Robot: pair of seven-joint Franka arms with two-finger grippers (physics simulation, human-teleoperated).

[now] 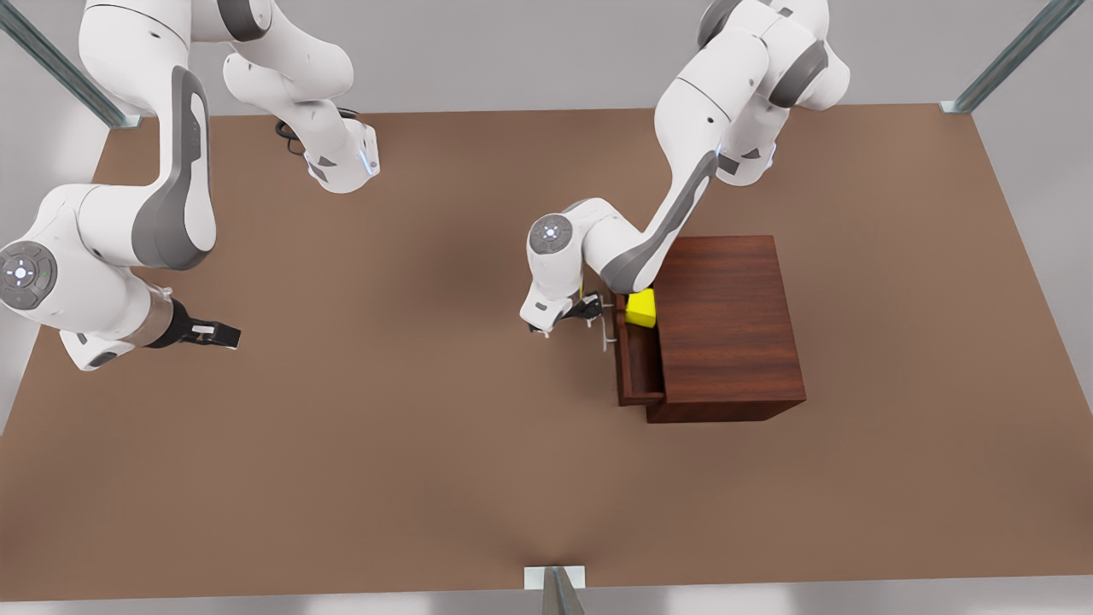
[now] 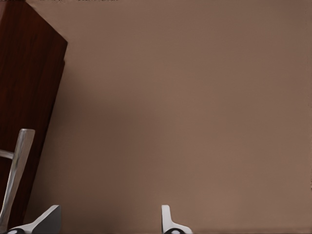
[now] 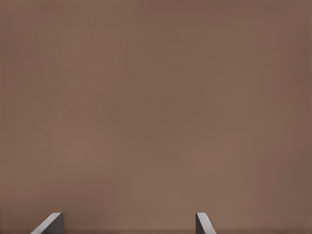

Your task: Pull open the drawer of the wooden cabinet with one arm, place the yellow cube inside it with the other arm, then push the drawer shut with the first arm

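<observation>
Yellow cube (image 1: 641, 308), reddish-brown wood-grain cabinet (image 1: 726, 325), silver handle (image 1: 608, 329), brown table (image 1: 384, 427).

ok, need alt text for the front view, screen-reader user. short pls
Overhead view of a brown table: the left gripper, open, sits at the silver handle of the drawer, which is pulled partly out of the wooden cabinet with the yellow cube in it. The right gripper waits open at the front view's left, holding nothing.

One cabinet (image 1: 726, 325), one yellow cube (image 1: 641, 308)
</observation>
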